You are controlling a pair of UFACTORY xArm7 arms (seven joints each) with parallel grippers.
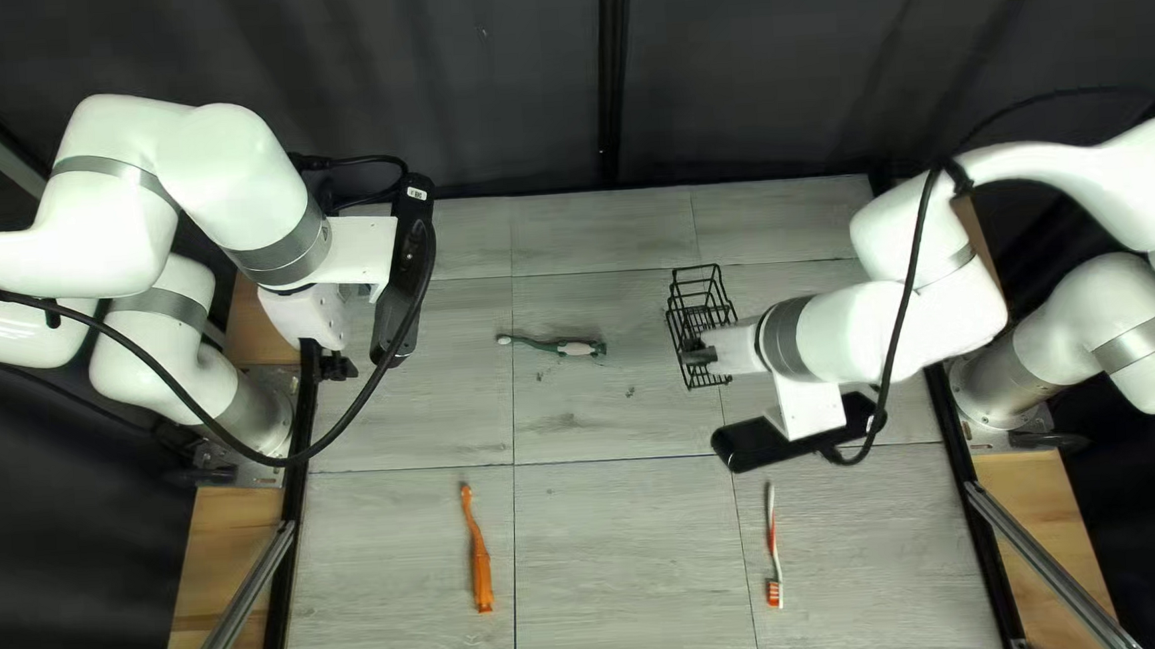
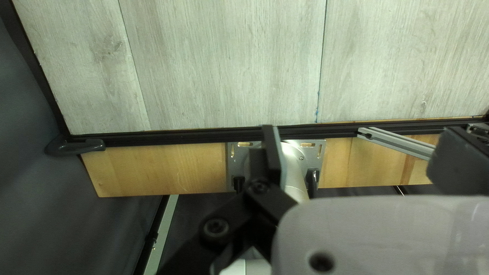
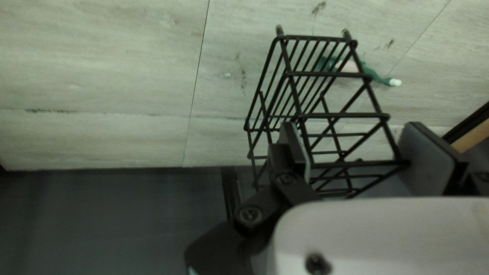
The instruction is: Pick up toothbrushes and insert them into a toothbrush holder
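In the top left view, my left gripper (image 1: 329, 364) hangs over the table's left edge; in its wrist view my left gripper (image 2: 356, 150) stands open and empty. At centre right of the top left view, my right gripper (image 1: 709, 354) is at the black wire holder (image 1: 700, 306). In the right wrist view the wire holder (image 3: 331, 116) spans between both fingers of my right gripper (image 3: 355, 155), shut on it. A green toothbrush (image 1: 555, 346) lies beyond the bars as a green toothbrush (image 3: 374, 76). Nearer lie an orange toothbrush (image 1: 480, 558) and a red-and-white toothbrush (image 1: 773, 553).
The grey tabletop (image 1: 617, 536) has black rails along both sides, with metal struts (image 1: 229, 627) at the near corners. A dark curtain (image 1: 749, 74) hangs behind the far edge. My left arm's base plate (image 2: 235, 168) is mounted on a wooden board (image 2: 168, 170).
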